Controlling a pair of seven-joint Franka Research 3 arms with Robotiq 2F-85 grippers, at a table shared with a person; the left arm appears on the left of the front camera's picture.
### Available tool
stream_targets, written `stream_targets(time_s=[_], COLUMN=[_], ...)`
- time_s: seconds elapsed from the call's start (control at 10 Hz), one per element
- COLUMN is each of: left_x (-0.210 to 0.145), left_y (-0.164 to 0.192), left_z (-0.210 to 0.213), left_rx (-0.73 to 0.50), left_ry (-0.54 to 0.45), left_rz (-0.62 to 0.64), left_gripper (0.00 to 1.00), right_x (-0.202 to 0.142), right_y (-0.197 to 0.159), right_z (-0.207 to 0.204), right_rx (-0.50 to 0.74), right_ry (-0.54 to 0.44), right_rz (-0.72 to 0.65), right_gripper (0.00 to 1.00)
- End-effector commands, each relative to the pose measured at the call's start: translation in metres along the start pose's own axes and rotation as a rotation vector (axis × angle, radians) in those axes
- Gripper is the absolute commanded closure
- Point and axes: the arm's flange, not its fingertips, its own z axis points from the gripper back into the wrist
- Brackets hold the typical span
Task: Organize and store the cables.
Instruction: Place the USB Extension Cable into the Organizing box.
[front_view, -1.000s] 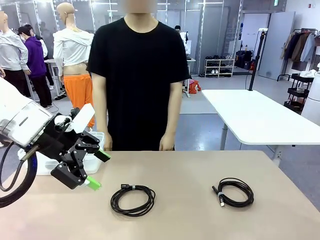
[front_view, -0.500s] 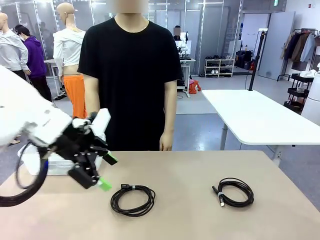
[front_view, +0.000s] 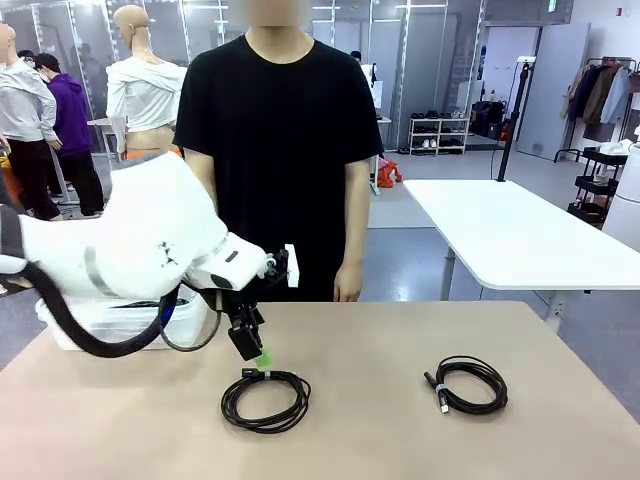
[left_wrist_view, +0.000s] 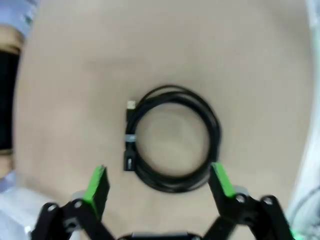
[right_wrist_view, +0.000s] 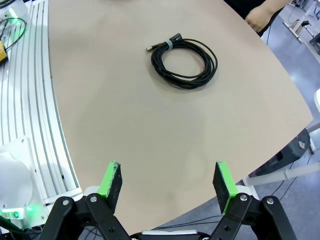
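While my left pincer (left_wrist_view: 159, 181) hangs low over the tabletop (front_view: 380, 340), its green pads stand wide with nothing between them. The first cable (front_view: 230, 403) lies coiled flat just beneath it, about midway between the front and far edges and left of the middle, and I see no contact. The second cable (front_view: 497, 388), coiled too, rests toward the right edge, well apart from the first. My right pincer (right_wrist_view: 167, 182) is wide and empty above the tabletop's edge. A white tub (front_view: 60, 328) sits at the far left corner. A person stands at the far edge, one hand (front_view: 347, 290) hanging beside it.
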Motion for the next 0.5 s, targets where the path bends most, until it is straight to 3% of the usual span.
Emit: stream_targets(time_s=[0.0, 0.4], left_x=[0.02, 0.008], left_y=[0.021, 0.051], left_z=[-0.021, -0.08], left_rx=[-0.035, -0.061], left_ry=[0.075, 0.095], left_rz=[-0.007, -0.02], left_gripper=[0.0, 0.0], right_x=[0.002, 0.002], right_y=[-0.001, -0.001], right_z=[0.001, 0.001], right_rx=[-0.001, -0.001], right_ry=[-0.009, -0.009], right_rz=[-0.015, -0.015], right_gripper=[0.08, 0.08])
